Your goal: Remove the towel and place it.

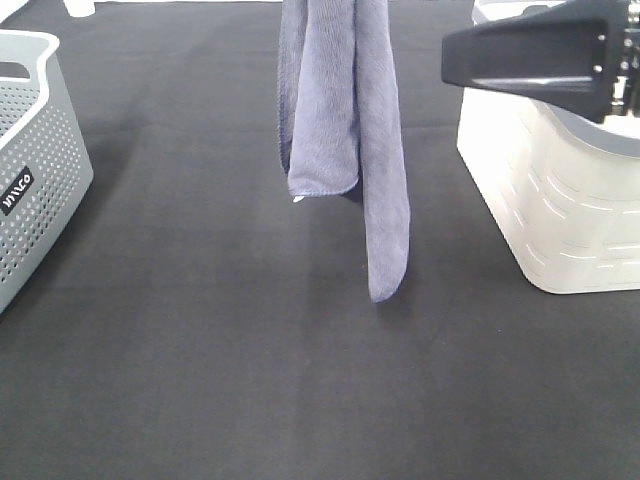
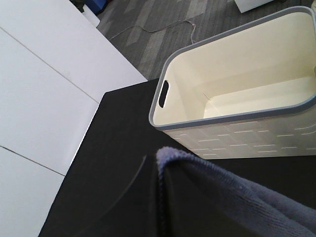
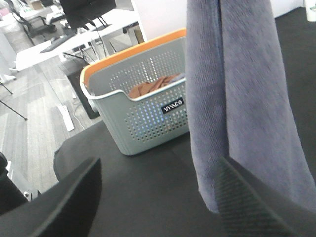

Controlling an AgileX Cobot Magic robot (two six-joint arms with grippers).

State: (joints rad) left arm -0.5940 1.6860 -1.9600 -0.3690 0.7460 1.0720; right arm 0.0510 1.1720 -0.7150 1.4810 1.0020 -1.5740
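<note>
- Starting at the right gripper [image 3: 159, 168]: spread wide, holding nothing, aimed at the towel [image 3: 232, 98] from over the white basket [image 1: 560, 200].
- Hanging just ahead of those jaws, a bit off to one side; long axis straight up and down, so probably a sideways pinch next, just guessing.
- Pinched up top by the left gripper, clamped tight but buried under cloth in its own view.
- Slate-blue, fluffy, folded into two uneven tails over mid table [image 1: 200, 380], toward the back edge; can't tell if touching down.
- Further out, grey holey basket [image 1: 30, 170] at the left edge.
</note>
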